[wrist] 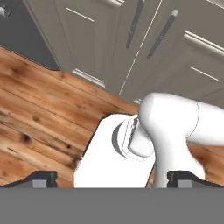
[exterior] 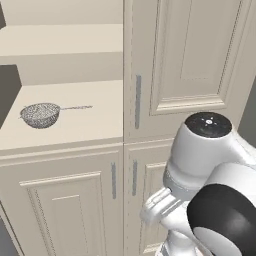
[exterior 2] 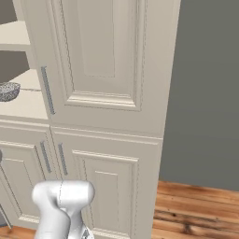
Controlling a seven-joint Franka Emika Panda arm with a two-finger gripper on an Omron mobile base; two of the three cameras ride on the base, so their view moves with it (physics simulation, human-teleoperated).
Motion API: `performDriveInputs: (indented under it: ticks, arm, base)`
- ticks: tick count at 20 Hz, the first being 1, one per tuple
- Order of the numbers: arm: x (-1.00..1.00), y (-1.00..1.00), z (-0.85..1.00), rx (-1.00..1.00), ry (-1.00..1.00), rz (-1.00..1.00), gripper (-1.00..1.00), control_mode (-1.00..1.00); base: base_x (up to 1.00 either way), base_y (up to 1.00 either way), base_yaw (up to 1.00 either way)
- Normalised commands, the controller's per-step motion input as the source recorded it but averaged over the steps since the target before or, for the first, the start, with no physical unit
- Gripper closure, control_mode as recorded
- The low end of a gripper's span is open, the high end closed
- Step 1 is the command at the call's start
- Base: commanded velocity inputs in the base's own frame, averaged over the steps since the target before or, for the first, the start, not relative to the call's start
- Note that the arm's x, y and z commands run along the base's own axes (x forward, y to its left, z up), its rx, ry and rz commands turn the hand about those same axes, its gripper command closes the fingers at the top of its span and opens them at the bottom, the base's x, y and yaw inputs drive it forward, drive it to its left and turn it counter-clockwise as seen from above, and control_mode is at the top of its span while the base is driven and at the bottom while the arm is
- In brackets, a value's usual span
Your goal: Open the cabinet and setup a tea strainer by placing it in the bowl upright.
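Observation:
The tall cream cabinet [exterior: 190, 60] fills the scene. Its upper left bay stands open and shows cream shelves. The tea strainer [exterior: 41, 114], a grey mesh basket with a thin wire handle pointing right, lies on the lower shelf [exterior: 95, 122]; its basket also shows at the left edge of the right base view [exterior 2: 8, 91]. The upper right door [exterior 2: 102, 60] and both lower doors are shut. In the hand view my gripper [wrist: 116, 178] is open, its fingertips [wrist: 43, 177] far apart with nothing between them, aimed down at the wooden floor before the lower doors. The bowl is out of view.
Vertical grey bar handles sit on the upper right door [exterior: 138, 100] and on the lower doors [exterior: 113, 180] [exterior: 134, 177]. A grey wall [exterior 2: 205, 93] stands right of the cabinet above wooden floor [exterior 2: 196, 210]. A dark panel [exterior: 7, 90] edges the open bay's left.

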Motion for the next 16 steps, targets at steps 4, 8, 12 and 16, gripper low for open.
performDriveInputs:
  ticks: [4, 8, 12, 16]
  arm:
    - [0.05, -0.93, 0.0, 0.0, -0.34, 0.14, -1.0, -1.0]
    - [0.02, -0.78, 0.14, 0.1, -0.18, 0.0, -1.0, -1.0]
    - [0.07, -0.46, 0.51, 0.19, -0.03, -0.11, -1.0, -1.0]
    - [0.13, -0.2, 0.53, 0.19, 0.0, -0.23, -1.0, -1.0]
  base:
    - [0.0, 0.0, 0.0]
    - [0.0, 0.0, 0.0]
    - [0.0, 0.0, 0.0]
    - [0.0, 0.0, 0.0]
